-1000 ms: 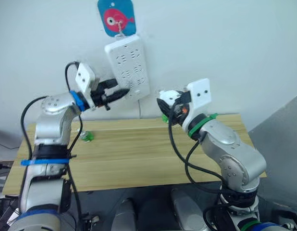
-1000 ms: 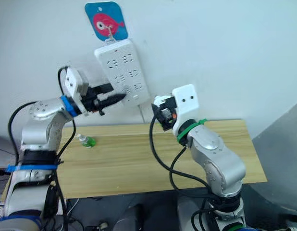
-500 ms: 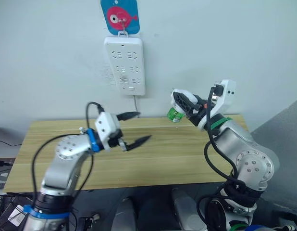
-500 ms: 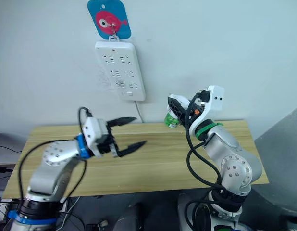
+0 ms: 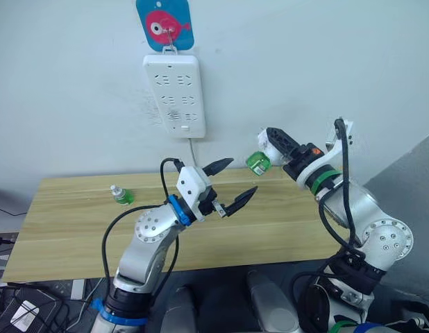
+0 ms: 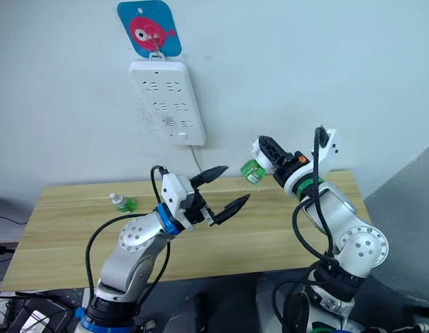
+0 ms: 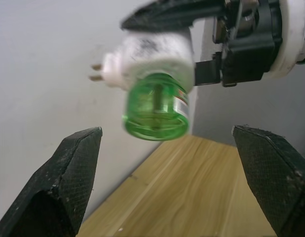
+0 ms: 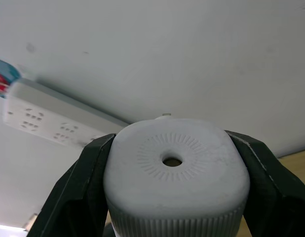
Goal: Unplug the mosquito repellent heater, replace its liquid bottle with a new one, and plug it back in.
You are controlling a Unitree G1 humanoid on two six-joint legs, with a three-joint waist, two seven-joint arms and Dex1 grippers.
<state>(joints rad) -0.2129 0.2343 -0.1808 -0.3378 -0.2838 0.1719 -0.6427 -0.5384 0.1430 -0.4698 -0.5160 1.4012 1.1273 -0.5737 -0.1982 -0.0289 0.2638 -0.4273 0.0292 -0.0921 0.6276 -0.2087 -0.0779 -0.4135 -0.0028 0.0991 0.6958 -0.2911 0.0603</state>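
My right gripper (image 5: 275, 144) is shut on the mosquito repellent heater (image 5: 264, 148), a rounded white unit held in the air above the table's back right. Its two prongs (image 7: 96, 72) are free of any socket. Its liquid bottle (image 5: 257, 164), green and capless, sticks out of the heater toward my left gripper (image 5: 244, 175). That gripper is open and level with the bottle, which sits just beyond the gap between its fingertips without touching them. The new one (image 5: 121, 196), a green bottle with a pale cap, lies on the wooden table (image 5: 76, 229) at the back left.
A long white power strip (image 5: 174, 94) hangs on the wall under a blue tag with a red fish (image 5: 164, 24); its cord runs down behind the table. The wall stands close behind both grippers.
My left arm has swung right and its open gripper has come up to the bottle under the heater. My right gripper has shifted a little right, still holding the heater.
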